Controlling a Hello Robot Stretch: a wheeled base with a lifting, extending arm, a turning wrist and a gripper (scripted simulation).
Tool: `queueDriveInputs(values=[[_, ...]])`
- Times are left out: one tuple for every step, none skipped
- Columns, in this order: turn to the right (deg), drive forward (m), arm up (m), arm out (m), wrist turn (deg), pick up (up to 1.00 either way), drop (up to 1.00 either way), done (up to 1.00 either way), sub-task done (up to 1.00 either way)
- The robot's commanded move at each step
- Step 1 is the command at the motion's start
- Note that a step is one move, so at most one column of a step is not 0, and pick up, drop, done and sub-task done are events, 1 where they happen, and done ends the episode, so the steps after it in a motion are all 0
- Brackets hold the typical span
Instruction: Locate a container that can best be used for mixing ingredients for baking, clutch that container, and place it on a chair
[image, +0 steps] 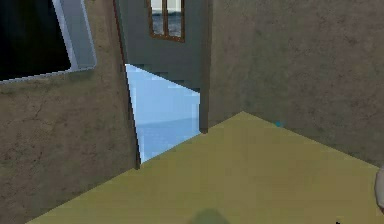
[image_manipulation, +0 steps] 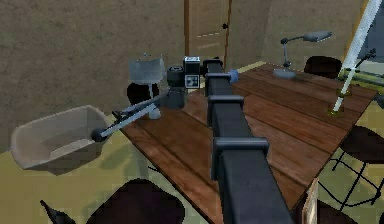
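Grey bowl (image_manipulation: 50, 142) hangs from the gripper (image_manipulation: 102, 131) at 9 o'clock, clear of the table (image_manipulation: 290, 110) — how tight, can't tell. Go slow & keep it level, aim for dark chair (image_manipulation: 140, 205) at 6 o'clock.

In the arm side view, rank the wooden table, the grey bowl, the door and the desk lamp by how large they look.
1. wooden table
2. grey bowl, though it is nearer the camera, which enlarges it
3. door, cut off by the top edge
4. desk lamp, thin and far back
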Motion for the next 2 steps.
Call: queueDriveInputs(values=[[0.0, 0.00, 0.00, 0.00, -45.0, 0.00, 0.00, 0.00, 0.00], [0.0, 0.00, 0.00, 0.00, -3.0, 0.00, 0.00, 0.00, 0.00]])
